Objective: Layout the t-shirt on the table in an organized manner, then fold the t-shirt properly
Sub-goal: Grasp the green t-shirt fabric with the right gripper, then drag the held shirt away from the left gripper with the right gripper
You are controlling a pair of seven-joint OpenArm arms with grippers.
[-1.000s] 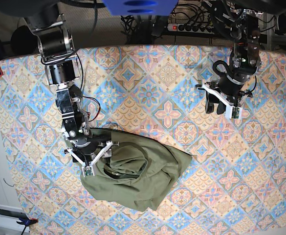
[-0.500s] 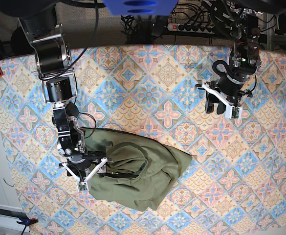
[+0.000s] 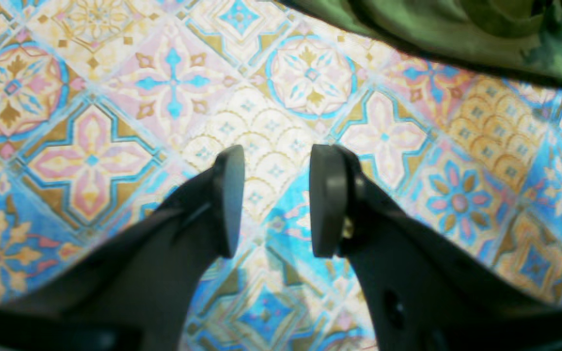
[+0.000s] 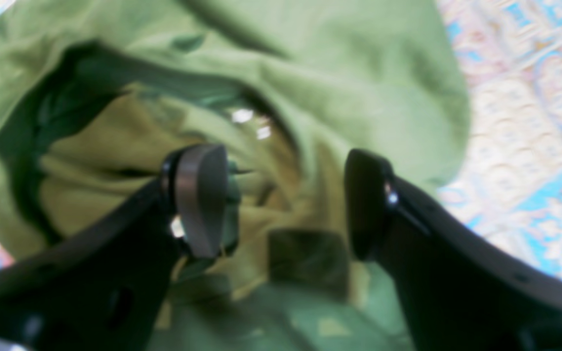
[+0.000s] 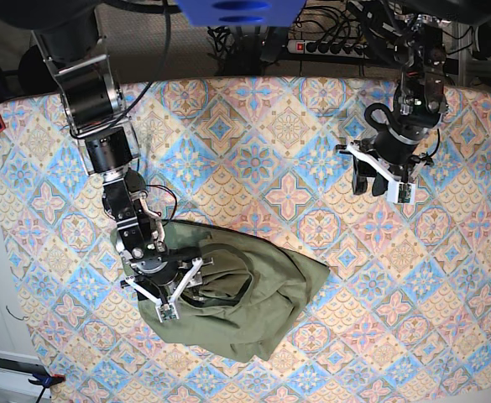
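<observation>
A: Where does the t-shirt (image 5: 245, 294) lie?
B: Crumpled on the table (image 5: 270, 168), near its front-left part; right gripper (image 4: 281, 200) over its folds, jaws apart, nothing clamped.
A: And the left gripper (image 3: 273, 200)?
B: Jaws parted over bare cloth, well away from the shirt.

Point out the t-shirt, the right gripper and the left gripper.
t-shirt (image 5: 266, 306): base view, crumpled body.
right gripper (image 4: 283, 200): right wrist view, gap between tips.
left gripper (image 3: 276, 200): left wrist view, gap between tips.

Matt olive cotton t-shirt (image 5: 245, 306); printed cloth table (image 5: 279, 159); smooth matt-black end effector fingers (image 3: 327, 200).
</observation>
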